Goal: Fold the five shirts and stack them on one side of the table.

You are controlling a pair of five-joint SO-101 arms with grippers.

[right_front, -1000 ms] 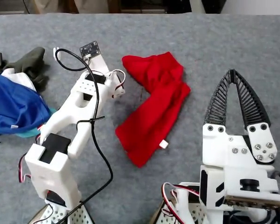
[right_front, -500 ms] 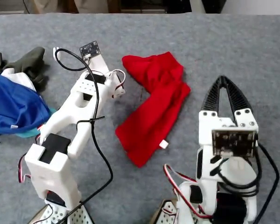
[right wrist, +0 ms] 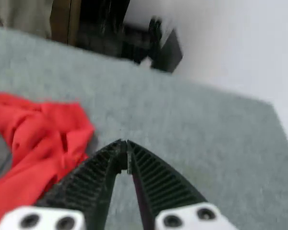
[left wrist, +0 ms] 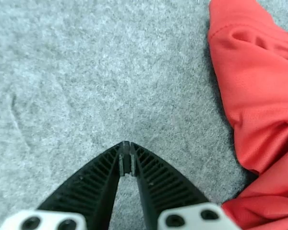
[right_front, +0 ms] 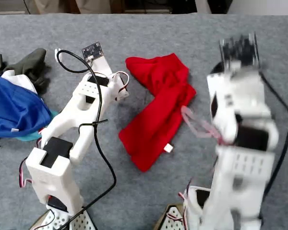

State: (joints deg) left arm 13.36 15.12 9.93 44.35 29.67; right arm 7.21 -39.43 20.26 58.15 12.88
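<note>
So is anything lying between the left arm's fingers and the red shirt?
Nothing visible does: just bare grey mat lies between the left fingers and the red shirt, which sits close beside them.

My claw: tips pressed together — nothing between them.
Under me: grey felt table.
Red shirt: crumpled beside my claw — near it, not touching.
</note>
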